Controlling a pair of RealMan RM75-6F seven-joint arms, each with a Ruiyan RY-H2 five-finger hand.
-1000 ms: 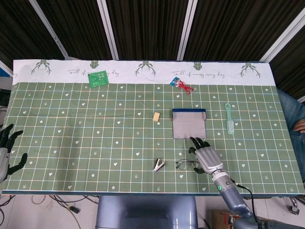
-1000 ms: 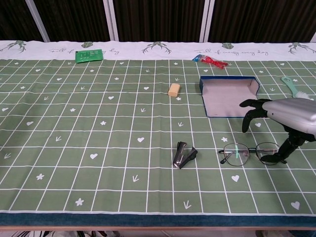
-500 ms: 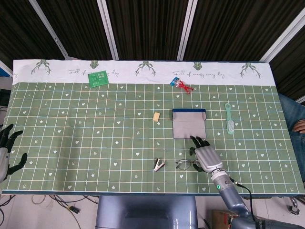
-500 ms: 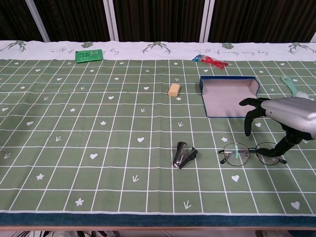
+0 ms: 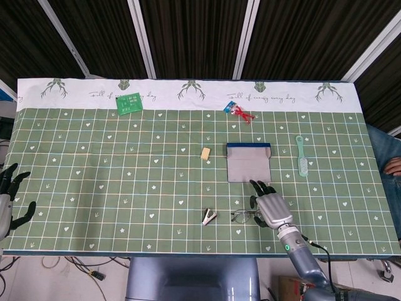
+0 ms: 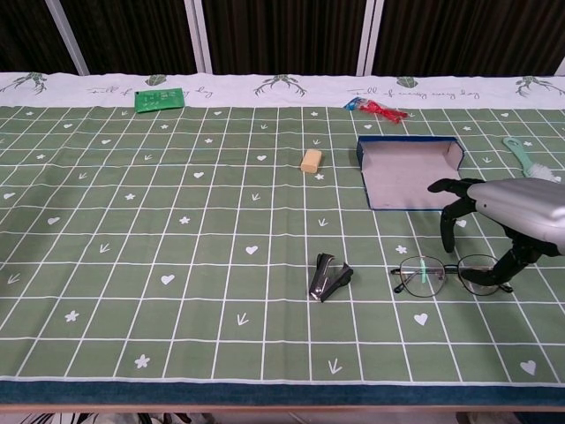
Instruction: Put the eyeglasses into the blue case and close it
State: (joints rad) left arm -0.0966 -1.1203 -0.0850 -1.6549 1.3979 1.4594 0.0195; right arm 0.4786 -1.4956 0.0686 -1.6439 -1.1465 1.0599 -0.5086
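one slip is the likely trouble: the right hand (image 6: 516,216) arches over the eyeglasses (image 6: 446,275), fingers (image 6: 448,212) spread and curved, holding nothing yet, and thin frames flat on the surface (image 6: 177,230) could skid away. the blue case (image 6: 410,172) lies open just beyond. whether the thumb touches the right lens is unclear. the left hand (image 5: 9,200), fingers apart, is cut off by the edge.

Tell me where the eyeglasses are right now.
The thin-framed eyeglasses lie on the green cloth near its front edge, right of the black staple remover, in front of the open blue case, under the right robot hand.
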